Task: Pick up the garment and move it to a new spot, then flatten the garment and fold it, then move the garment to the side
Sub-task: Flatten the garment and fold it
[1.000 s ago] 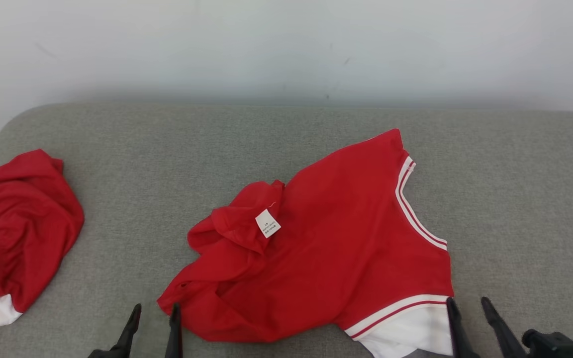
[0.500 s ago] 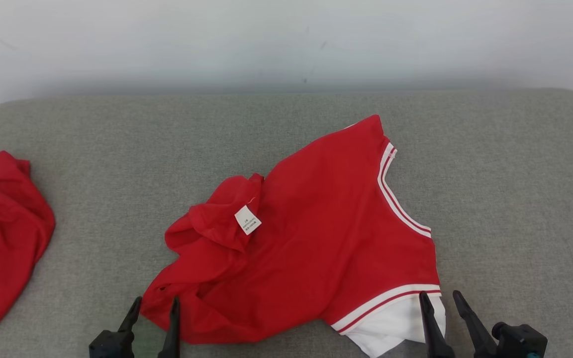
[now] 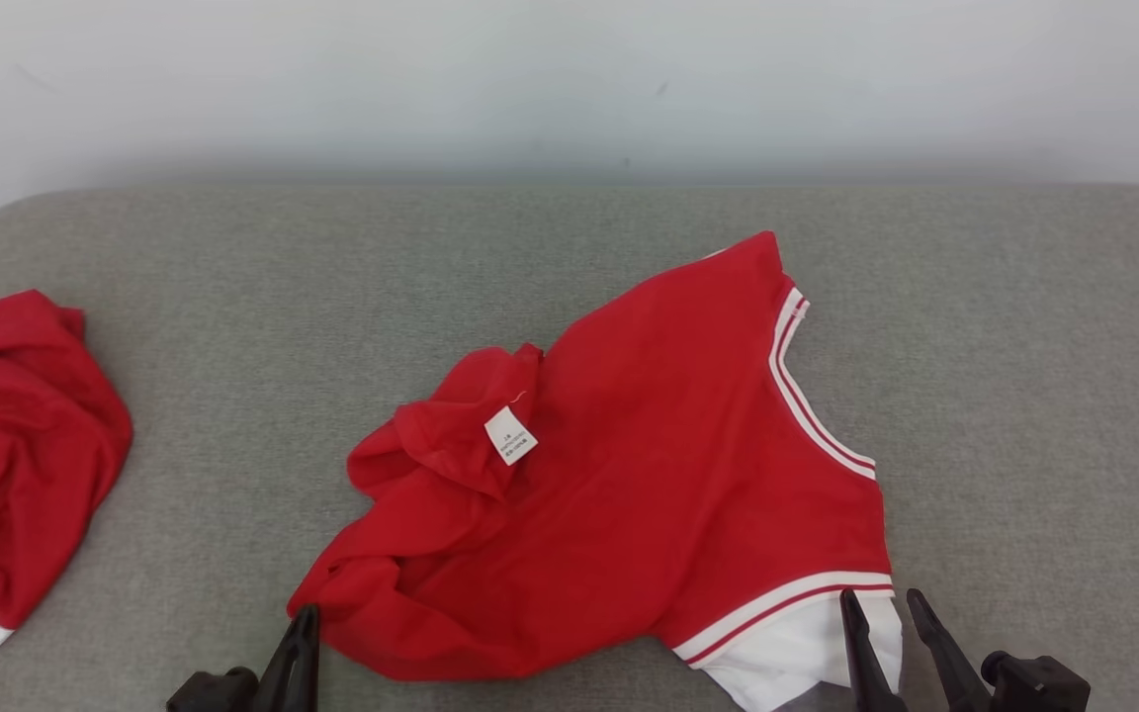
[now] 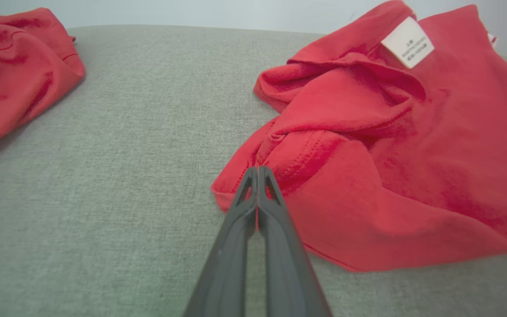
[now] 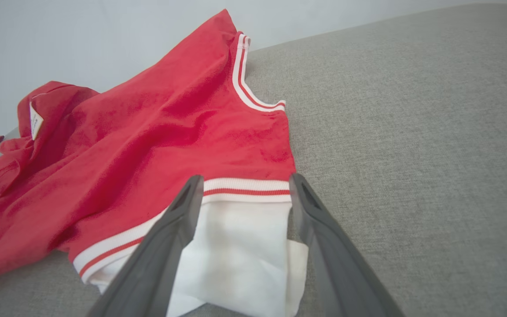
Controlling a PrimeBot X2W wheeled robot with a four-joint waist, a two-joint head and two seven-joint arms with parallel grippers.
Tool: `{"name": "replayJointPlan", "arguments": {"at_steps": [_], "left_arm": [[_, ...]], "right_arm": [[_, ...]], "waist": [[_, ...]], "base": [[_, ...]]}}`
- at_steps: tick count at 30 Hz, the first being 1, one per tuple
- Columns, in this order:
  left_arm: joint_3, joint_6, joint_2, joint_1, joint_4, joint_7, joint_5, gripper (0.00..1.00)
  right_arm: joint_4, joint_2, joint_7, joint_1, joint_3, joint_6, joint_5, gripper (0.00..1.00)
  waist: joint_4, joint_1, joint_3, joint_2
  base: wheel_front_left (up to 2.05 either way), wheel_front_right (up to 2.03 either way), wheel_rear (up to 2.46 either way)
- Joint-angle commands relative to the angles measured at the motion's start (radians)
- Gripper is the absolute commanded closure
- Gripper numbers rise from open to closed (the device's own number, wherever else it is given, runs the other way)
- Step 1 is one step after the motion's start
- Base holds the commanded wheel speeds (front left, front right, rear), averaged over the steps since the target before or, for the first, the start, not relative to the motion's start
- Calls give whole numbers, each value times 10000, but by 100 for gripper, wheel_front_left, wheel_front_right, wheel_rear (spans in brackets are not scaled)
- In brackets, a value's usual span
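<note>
Two weak holds are to be feared: the left gripper [image 4: 258,169] is pressed shut at the bunched near corner of the red shirt [image 3: 668,475]. Whether cloth is really caught between its tips cannot be told, so that corner may be lost on lifting. The right gripper [image 5: 245,177] is held apart astride the white panel [image 5: 240,246], where only one layer may be taken. The shirt is seen crumpled on the grey cushion [image 3: 1024,396] just ahead of both grippers, smoother toward the right gripper and folded over itself beyond the left gripper's tips, a white label [image 4: 407,42] turned up.
</note>
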Motion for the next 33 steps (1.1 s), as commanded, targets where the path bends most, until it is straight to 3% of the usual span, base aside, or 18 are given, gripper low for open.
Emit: {"name": "replayJointPlan", "arguments": {"at_steps": [1, 13, 25, 29, 30, 31, 32, 33], "left_arm": [[46, 15, -44, 196, -230, -38, -85, 100], [138, 14, -258, 2259, -2132, -38, -387, 100], [1563, 15, -419, 2173, -1565, -38, -408, 100], [1268, 15, -415, 1971, -999, -38, -372, 100], [1232, 14, -405, 1958, -836, -38, -388, 77], [1217, 14, -414, 1919, -769, -38, -412, 31], [1237, 14, -418, 1887, -782, -38, -413, 0], [1233, 14, -425, 1916, -810, -38, -398, 0]], "right_arm": [[-9, -18, -56, -6, 3, 33, 19, 0], [57, -62, -146, 130, -72, 33, 49, 0], [173, -148, -81, 187, -53, 33, 69, 0], [238, -149, -67, 112, 10, 33, 98, 0], [257, -146, -71, 90, 16, 33, 111, 0], [265, -142, -82, 65, 16, 33, 130, 0], [266, -136, -98, 45, 10, 33, 141, 0], [275, -136, -118, 42, 3, 33, 146, 0]], "waist": [[161, 0, -94, 0], [747, 0, -229, 0], [821, 0, -312, 0], [755, 0, -325, 0], [742, 0, -317, 0], [728, 0, -301, 0], [712, 0, -282, 0], [698, 0, -271, 0]], "base": [[0, 0, 0], [0, 0, 0], [0, 0, 0], [0, 0, 0], [0, 0, 0], [0, 0, 0], [0, 0, 0], [0, 0, 0]]}}
